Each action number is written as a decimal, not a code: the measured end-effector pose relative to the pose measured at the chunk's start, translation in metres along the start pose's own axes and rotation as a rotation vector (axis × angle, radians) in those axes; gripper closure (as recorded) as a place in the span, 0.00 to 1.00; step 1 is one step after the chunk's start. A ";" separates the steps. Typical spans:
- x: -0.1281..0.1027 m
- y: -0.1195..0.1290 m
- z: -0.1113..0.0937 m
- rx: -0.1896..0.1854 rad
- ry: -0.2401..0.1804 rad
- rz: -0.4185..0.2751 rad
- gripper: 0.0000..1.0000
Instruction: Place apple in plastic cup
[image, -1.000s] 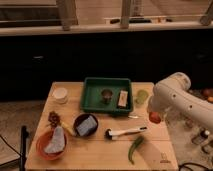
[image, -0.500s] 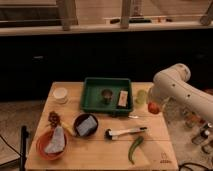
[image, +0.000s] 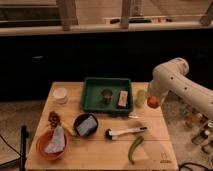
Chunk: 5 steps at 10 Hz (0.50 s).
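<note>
The apple (image: 153, 102), small and red-orange, hangs at the end of my white arm over the table's right edge. My gripper (image: 151, 98) is shut on it from above and holds it off the table. The plastic cup (image: 141, 97), pale yellow-green and translucent, stands upright just left of the apple, next to the green tray. The apple is beside the cup's rim, not inside it.
The green tray (image: 107, 80) holds a small metal cup (image: 106, 95) and a wooden block (image: 122, 98). A white round cup (image: 60, 95) stands at the far left. Toward the front are a dark bowl (image: 85, 125), an orange bowl (image: 51, 143), a white-handled brush (image: 122, 132) and a green pepper (image: 135, 148).
My arm has moved toward the back of the table, carrying the apple along the table's right side to just beside the plastic cup.
</note>
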 end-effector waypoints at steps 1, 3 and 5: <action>0.005 -0.004 0.000 -0.002 0.002 -0.001 1.00; 0.011 -0.014 0.001 0.002 0.006 -0.008 1.00; 0.015 -0.024 0.003 0.009 0.007 -0.018 1.00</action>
